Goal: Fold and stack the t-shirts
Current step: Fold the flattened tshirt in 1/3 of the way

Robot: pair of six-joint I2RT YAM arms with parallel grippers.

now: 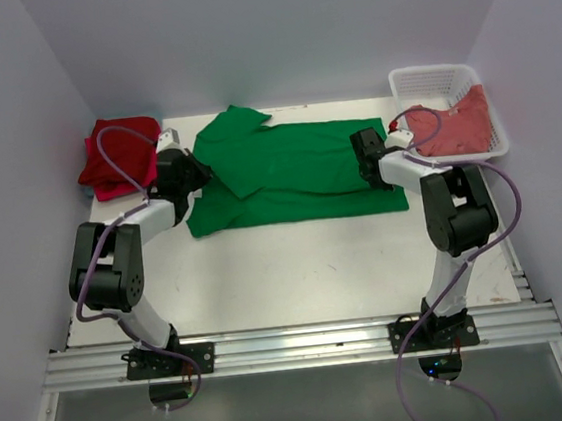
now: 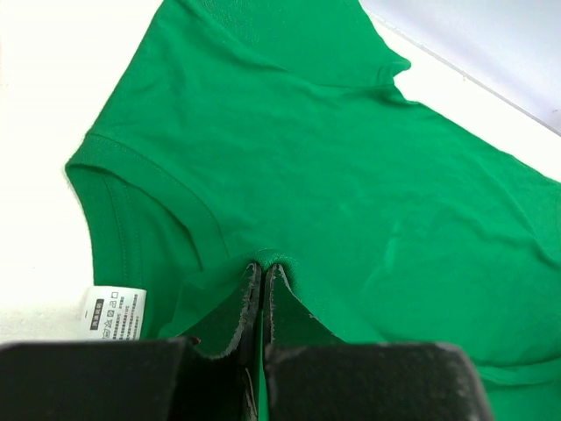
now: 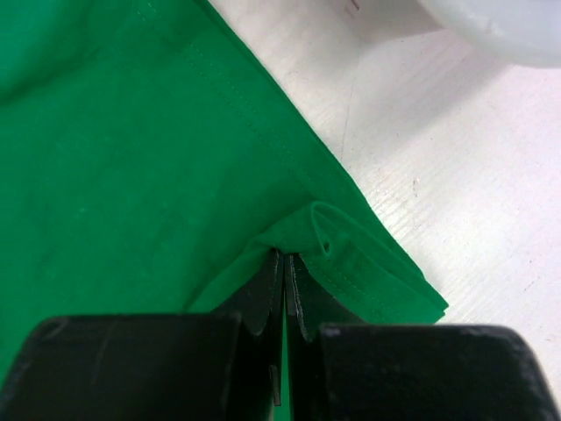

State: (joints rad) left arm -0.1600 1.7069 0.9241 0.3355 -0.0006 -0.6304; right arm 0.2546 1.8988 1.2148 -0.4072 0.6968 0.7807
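Green t-shirt [image 1: 297,174] lies spread on the white surface [image 1: 297,269], just toward 12 o'clock of centre. It runs lengthwise, with the sleeve end at 9 o'clock and the hem end at 3 o'clock.

Left hand [image 2: 263,272]: pads pressed together on a small raised ridge of green cloth at the tee's 9 o'clock end, just beside the ribbed neck collar. A white care label [image 2: 118,313] peeks out beside it at about 8 o'clock.

Right hand [image 3: 282,263]: also pressed together, nipping a tuck of the stitched hem close to the corner at the 3 o'clock end.

Likely reason for the twin grip: one hold at each end of the near long edge lets both arms lift that edge together and carry it toward 12 o'clock as a straight lengthwise fold.

Cloth: thin, matte knit and limp, puckering wherever it is pinched. The hem is double-stitched. One sleeve sticks out at 11 o'clock and another flap lies folded over the body.

Red t-shirts [image 1: 117,157]: a loose folded pile at 10 o'clock, probably where the stack goes.

Basket [image 1: 428,76]: white plastic lattice with rigid walls, at 2 o'clock. It holds a crumpled salmon-red t-shirt [image 1: 468,122] that is not yet folded.
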